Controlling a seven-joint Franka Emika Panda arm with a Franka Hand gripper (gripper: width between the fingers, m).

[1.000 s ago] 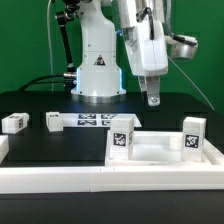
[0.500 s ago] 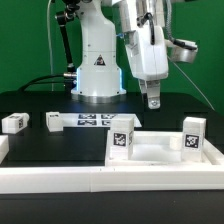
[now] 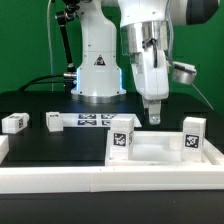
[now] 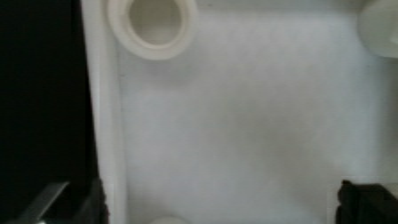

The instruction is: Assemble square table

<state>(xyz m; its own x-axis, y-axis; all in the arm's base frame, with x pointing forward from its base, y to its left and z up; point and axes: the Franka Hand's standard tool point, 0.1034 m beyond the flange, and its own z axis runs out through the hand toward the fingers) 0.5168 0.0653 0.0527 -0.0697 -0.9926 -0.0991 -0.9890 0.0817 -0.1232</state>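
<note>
Approach to the tabletop slab (image 3: pixel 158 152) seems to be the step in hand. The gripper (image 3: pixel 154 118) hangs above the far part of the slab, not touching it, with its fingers pointing down. In the wrist view the two dark fingertips (image 4: pixel 363 196) stand far apart at the sides of the picture with nothing held between them, so the jaws are spread and empty. Below them lies the white face of the slab with a round hole (image 4: pixel 153 24) near its edge, and beside that edge is the black table (image 4: pixel 36 100).

The slab lies flat on the table, behind the long white border rail (image 3: pixel 100 178). Two tagged white blocks stand at it, the first block (image 3: pixel 122 137) toward the exterior view's left and the other block (image 3: pixel 193 135) toward its right. I take them to be legs already standing in the slab. One leg (image 3: pixel 13 122) and a second leg (image 3: pixel 52 121) lie loose, well apart from the slab, at the exterior view's left, near the marker board (image 3: pixel 92 120).

I judge the assembly to be about half done. The next move probably calls for lowering straight onto the slab's edge, one finger on each side, and closing only when the edge sits between them. Otherwise the slab may slip or turn.
</note>
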